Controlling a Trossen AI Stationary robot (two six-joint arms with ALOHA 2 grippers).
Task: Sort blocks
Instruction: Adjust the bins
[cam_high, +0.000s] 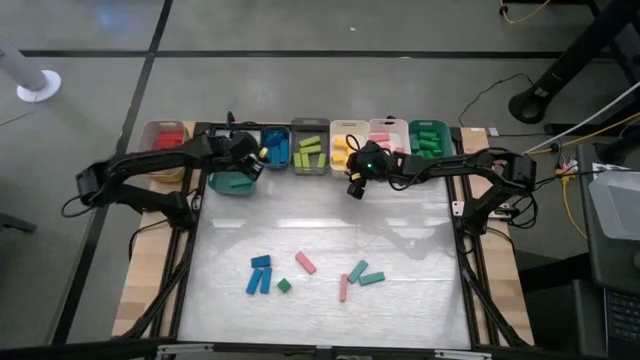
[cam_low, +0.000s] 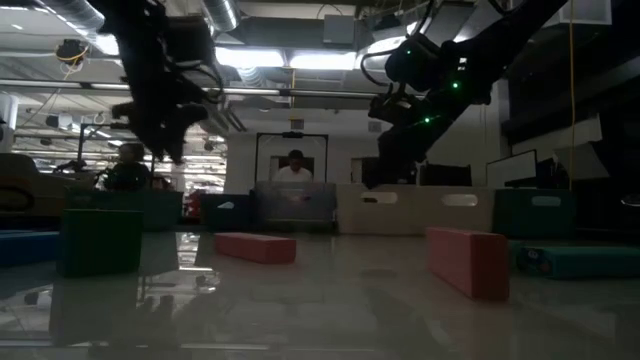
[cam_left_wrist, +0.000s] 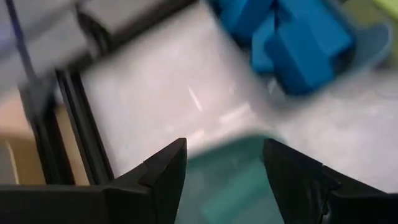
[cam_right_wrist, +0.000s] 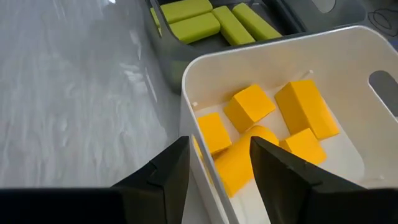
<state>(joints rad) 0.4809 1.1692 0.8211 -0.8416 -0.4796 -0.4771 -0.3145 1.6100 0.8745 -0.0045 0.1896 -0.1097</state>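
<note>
Loose blocks lie on the near half of the table: three blue bars, a dark green cube, two pink bars and two teal bars. My left gripper hangs open above the teal bin, whose teal shows between the fingers. My right gripper stands open over the near wall of the white bin, with yellow blocks lying inside it. Nothing shows held in either gripper.
Along the table's far edge stands a row of bins: red, blue, grey with lime bars, white with yellow blocks, pink and green. A person sits beyond the table.
</note>
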